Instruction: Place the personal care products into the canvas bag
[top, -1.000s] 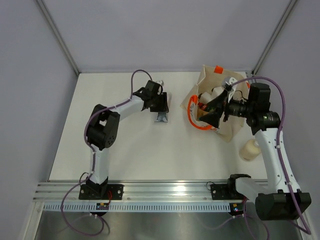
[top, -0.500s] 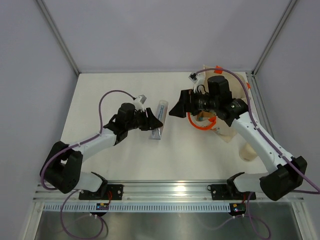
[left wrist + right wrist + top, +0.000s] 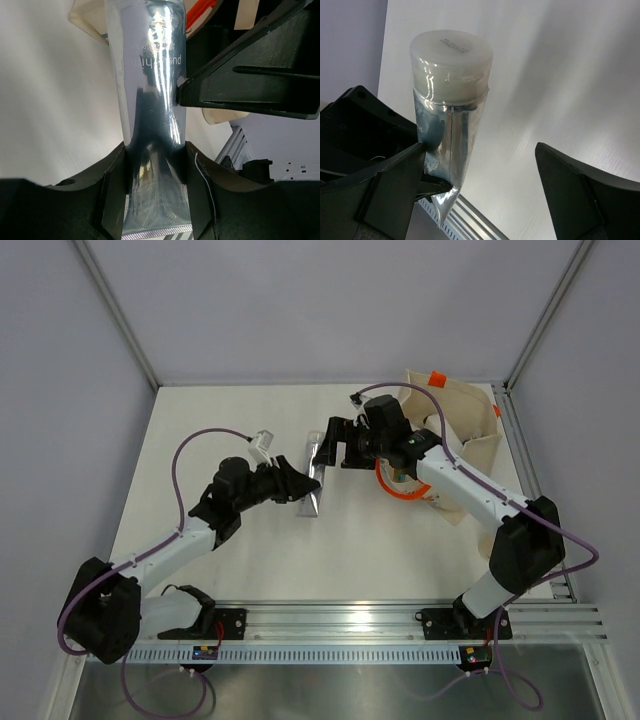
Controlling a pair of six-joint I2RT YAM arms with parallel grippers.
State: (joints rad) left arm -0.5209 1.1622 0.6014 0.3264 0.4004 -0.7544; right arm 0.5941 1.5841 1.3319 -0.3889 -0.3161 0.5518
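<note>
Silver tube [image 3: 314,472] meets both your arms at mid-desk: your left gripper [image 3: 300,487] is pinching its flat crimped end, jaws pressed against the foil on either side, while your right gripper [image 3: 335,443] stands spread wide at the cap end, one finger just beside the tube's shoulder and the other well apart.

From the left wrist, dark lettering runs across the tube's mirror-bright skin [image 3: 152,100], but glare and curvature leave only scraps of letters, no readable word. From the right wrist, the white cap [image 3: 451,50] faces the lens with a short raised mark on its top, too small to read.

The canvas bag [image 3: 462,405] lies at the far right corner of the desk [image 3: 220,430], its orange handles [image 3: 383,478] curling out just beside your right arm. Bare white surface lies to the left of the tube and toward the rail [image 3: 330,625] at the near edge; grey walls close off the far and left sides.
</note>
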